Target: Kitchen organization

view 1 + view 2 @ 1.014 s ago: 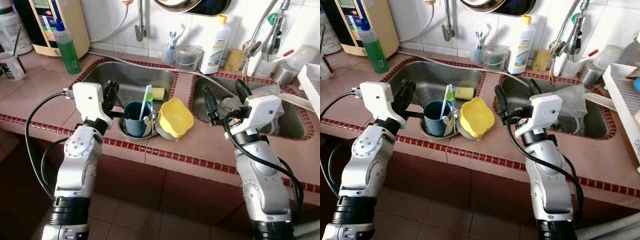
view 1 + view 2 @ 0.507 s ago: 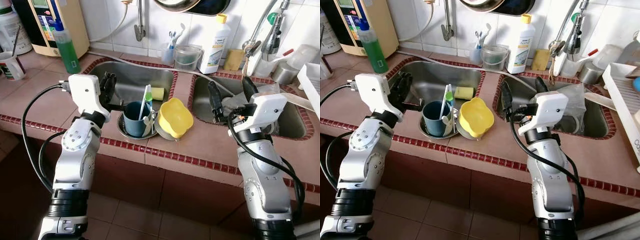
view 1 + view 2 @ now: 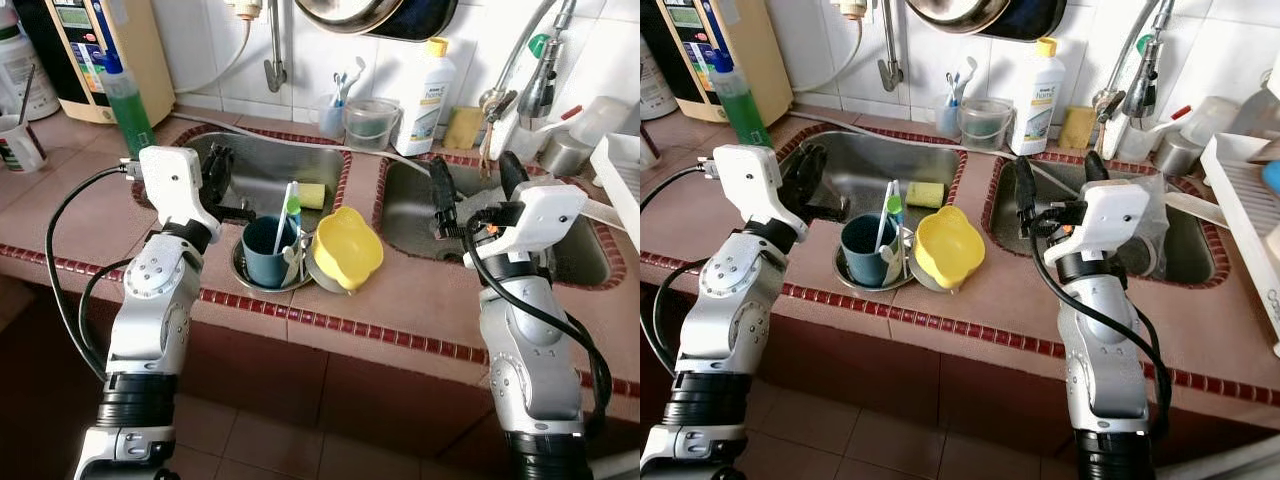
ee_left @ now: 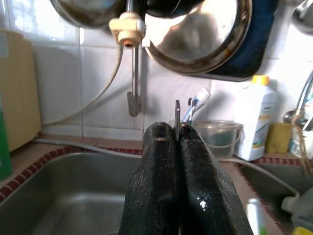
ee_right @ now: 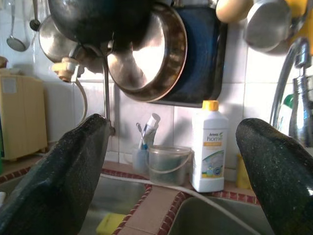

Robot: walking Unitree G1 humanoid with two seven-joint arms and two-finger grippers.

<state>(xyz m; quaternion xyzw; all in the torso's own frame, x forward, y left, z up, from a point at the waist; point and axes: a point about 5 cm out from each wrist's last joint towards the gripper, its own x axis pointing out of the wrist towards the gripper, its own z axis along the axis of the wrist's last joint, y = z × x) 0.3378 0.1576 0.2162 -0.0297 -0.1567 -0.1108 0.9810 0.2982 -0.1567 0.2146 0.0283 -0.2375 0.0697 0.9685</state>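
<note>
A teal cup (image 3: 265, 250) holding a green and white toothbrush (image 3: 290, 212) stands in a metal dish (image 3: 246, 277) on the counter in front of the left sink. A yellow bowl (image 3: 345, 248) leans tilted against it. My left gripper (image 3: 220, 155) is shut, just left of the cup and over the rim of the left sink (image 3: 270, 165). In the left wrist view its fingertips (image 4: 161, 134) press together, with a thin grey strip just above them; I cannot tell whether it is held. My right gripper (image 3: 472, 162) hangs open over the right sink (image 3: 400, 210), its fingers (image 5: 73, 156) far apart.
A yellow sponge (image 3: 314, 194) lies in the left sink and a clear plastic bag (image 3: 1145, 215) in the right one. Along the wall stand a green soap bottle (image 3: 125, 95), a toothbrush holder (image 3: 333, 115), a clear tub (image 3: 368, 122) and a white bottle (image 3: 420, 85). A dish rack (image 3: 1250, 210) sits far right.
Both grippers have risen and moved back toward the wall. The left one has drawn away from the cup, and the right one has drifted right over its sink. The view shifted slightly.
</note>
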